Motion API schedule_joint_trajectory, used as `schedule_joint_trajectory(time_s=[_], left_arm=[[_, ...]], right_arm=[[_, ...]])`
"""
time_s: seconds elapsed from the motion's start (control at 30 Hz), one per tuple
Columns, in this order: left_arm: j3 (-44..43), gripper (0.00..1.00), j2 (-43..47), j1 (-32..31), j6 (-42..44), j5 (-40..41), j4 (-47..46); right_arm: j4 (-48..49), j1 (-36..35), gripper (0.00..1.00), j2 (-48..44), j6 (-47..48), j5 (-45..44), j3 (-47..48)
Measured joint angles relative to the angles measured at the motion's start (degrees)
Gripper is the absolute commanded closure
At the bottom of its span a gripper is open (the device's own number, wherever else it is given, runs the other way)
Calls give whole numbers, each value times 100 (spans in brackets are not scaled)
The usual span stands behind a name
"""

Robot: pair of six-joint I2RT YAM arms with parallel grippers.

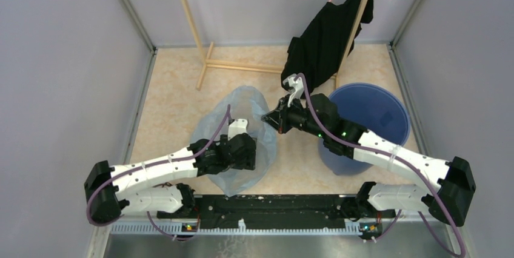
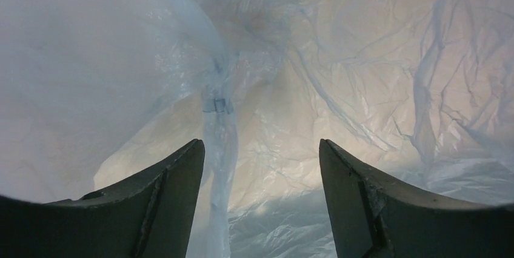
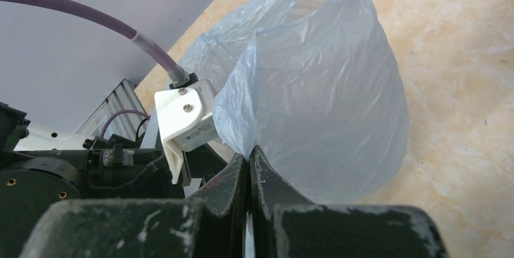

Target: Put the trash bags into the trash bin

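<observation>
Pale marbled counter between grey walls carries the trash bag, ballooned at mid-left. The left tool sits inside it, jaws wide, film all around but nothing gripped, apparently to spread the mouth. The right tool pinches a fold of the bag's edge, likely to draw it toward the trash bin, which stands apart at right.

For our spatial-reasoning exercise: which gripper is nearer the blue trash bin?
Right. The right gripper, pinching the trash bag, sits just left of the trash bin; the left gripper, open inside the bag, lies farther left.
</observation>
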State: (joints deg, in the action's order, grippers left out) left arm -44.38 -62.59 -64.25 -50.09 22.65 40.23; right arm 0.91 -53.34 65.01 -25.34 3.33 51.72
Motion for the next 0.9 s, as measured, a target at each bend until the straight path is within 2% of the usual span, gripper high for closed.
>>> schedule_joint_trajectory(time_s=[0.17,0.33,0.4,0.47,0.57,0.67,0.77,0.8,0.9], left_arm=[[2,24,9,0,-92,35,205],[173,31,-203,0,-146,199,188],[229,24,-461,0,-229,332,201],[273,25,-822,0,-286,498,208],[275,47,-1320,0,-398,693,203],[271,64,-1587,0,-433,813,186],[236,91,-1473,0,-422,874,168],[225,96,-1362,0,-404,879,157],[125,98,-844,0,-369,890,188]], right_arm=[[2,0,100,28,-7,66,0],[15,0,100,28,-31,90,0],[13,0,100,28,-33,90,0],[11,0,100,28,-35,90,0],[11,0,100,26,-39,90,0],[0,0,100,26,-39,92,0],[-11,0,100,26,-42,101,0],[-11,0,100,24,-39,103,0],[-11,0,100,17,-39,105,0]])
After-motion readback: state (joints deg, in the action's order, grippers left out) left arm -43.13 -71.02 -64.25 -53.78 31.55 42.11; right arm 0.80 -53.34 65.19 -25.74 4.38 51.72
